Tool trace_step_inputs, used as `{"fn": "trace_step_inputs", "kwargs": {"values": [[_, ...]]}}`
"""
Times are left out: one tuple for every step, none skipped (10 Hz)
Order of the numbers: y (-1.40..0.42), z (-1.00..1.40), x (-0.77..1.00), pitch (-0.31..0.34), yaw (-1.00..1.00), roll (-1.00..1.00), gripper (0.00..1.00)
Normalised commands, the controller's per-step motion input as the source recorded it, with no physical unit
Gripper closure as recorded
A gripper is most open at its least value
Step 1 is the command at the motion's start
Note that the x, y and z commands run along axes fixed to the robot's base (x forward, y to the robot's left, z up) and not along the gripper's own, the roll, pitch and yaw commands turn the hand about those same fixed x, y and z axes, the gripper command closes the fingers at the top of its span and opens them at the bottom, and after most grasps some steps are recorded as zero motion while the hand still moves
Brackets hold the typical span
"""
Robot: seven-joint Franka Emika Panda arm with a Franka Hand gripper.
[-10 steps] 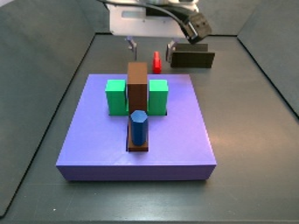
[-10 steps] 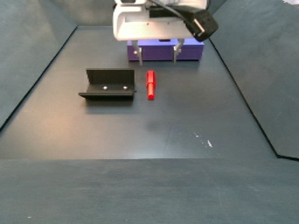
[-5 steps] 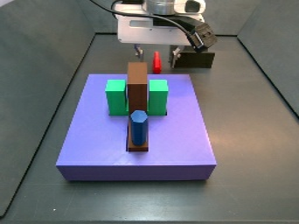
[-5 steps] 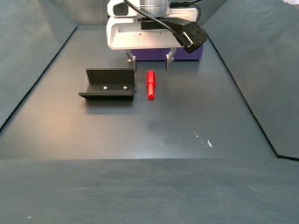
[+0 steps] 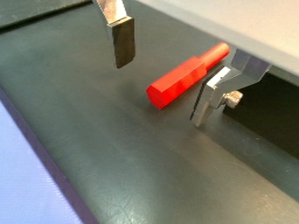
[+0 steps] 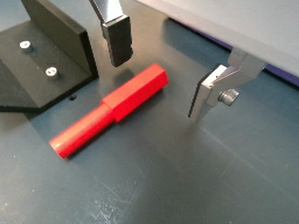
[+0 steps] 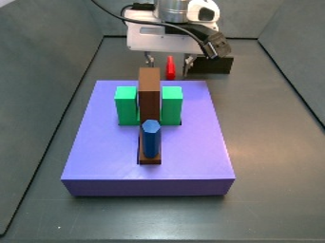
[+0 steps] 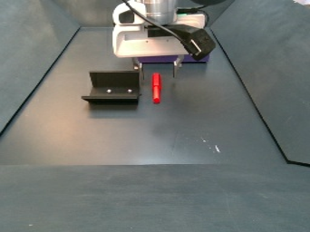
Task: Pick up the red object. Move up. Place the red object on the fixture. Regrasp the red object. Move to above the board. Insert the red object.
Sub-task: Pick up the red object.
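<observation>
The red object lies flat on the grey floor, a thin red peg beside the fixture; it also shows in both wrist views. My gripper is open and low over the peg's end nearest the board, one finger on each side of it, not touching. It also shows in a side view and in both wrist views. The fixture is dark with a recessed top. The purple board lies on the gripper's other side.
On the board stand green blocks, a brown upright bar and a blue cylinder. Dark walls enclose the grey floor. The fixture sits away from the back wall.
My gripper has come down and away from the board, ending low over the red object with its fingers either side. The red object has not moved.
</observation>
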Motion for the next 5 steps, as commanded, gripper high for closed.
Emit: {"fn": "trace_step_inputs", "kwargs": {"values": [[0.05,-0.19,0.0,0.0,0.0,0.06,0.0],[0.02,-0.09,0.0,0.0,0.0,0.02,0.0],[0.04,-0.05,0.0,0.0,0.0,0.0,0.0],[0.02,-0.08,0.0,0.0,0.0,0.0,0.0],[0.0,0.0,0.0,0.0,0.02,0.0,0.0]]}}
